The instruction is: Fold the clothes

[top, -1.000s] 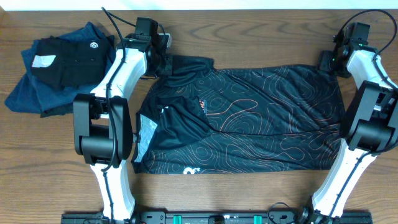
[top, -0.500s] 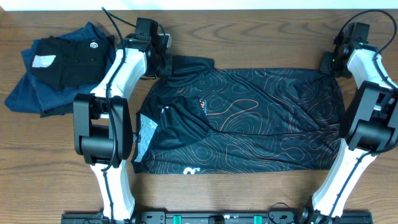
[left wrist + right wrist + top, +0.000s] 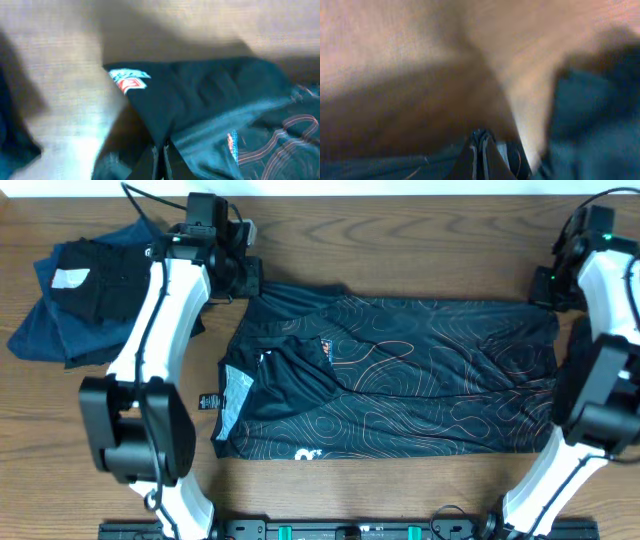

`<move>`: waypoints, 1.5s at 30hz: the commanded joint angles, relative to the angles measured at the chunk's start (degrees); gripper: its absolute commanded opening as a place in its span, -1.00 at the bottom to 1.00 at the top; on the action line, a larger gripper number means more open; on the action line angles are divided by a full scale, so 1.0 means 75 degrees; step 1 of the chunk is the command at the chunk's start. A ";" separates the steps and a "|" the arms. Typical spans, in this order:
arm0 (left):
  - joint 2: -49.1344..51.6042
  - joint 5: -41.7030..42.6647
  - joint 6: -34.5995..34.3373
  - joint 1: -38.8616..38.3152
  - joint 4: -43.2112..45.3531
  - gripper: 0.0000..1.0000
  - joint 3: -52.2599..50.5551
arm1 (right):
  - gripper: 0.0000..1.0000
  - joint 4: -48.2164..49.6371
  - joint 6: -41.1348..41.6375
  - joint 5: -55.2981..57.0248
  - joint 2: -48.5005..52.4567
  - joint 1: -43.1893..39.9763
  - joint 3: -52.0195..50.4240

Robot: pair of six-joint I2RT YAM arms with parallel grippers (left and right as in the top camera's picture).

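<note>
A heap of dark clothes (image 3: 85,290), navy under black, sits crumpled well off the left end of the T-shirt (image 3: 420,370) on the wooden table (image 3: 400,240). The left gripper (image 3: 248,280) is at the T-shirt's upper left corner. In its wrist view the two fingers are pressed together with only a thin seam between them, pinching the black fabric of the sleeve just below a small red, white and blue logo (image 3: 129,80).

The T-shirt lies spread flat and lengthwise across the middle of the table, collar end to the left and hem to the right. Its thin orange-white contour lines face up, and the left part is rumpled, with a pale inner patch (image 3: 236,395) showing. A bit of white lettering (image 3: 308,454) peeks out at its lower edge.

The right gripper (image 3: 547,283) is at the T-shirt's upper right corner. Its fingers are closed tight against each other (this wrist view is badly blurred), and they appear to nip the dark cloth at the hem corner.
</note>
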 commanded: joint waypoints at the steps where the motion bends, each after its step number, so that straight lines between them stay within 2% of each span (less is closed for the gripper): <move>1: -0.0321 0.0064 -0.0096 0.0020 -0.0586 -0.88 0.0154 | -0.97 -0.0627 0.0055 0.0364 -0.0475 0.0017 0.0085; 11: -0.0455 0.0061 0.0061 0.0017 -0.2958 -0.88 0.0108 | -0.97 -0.3322 0.0052 0.0866 -0.0769 -0.0128 0.0082; 22: -0.0455 0.0061 0.0198 0.0023 -0.4060 -0.88 -0.0437 | -0.95 -0.4878 0.0055 0.0458 -0.0769 -0.0484 -0.0032; 28: -0.0455 0.0079 0.0195 0.0023 -0.4707 -0.88 -0.0702 | -0.95 -0.4771 0.0058 0.0402 -0.0769 -0.0554 -0.0571; 32: -0.0455 0.0338 0.0289 0.0023 -0.4951 -0.88 -0.0927 | -0.94 -0.4097 0.0117 0.0408 -0.0769 -0.0551 -0.1072; 45: -0.0458 0.0495 0.0344 0.0017 -0.5117 -0.88 -0.2221 | -0.93 -0.3378 0.0204 0.0799 -0.0769 -0.0583 -0.1784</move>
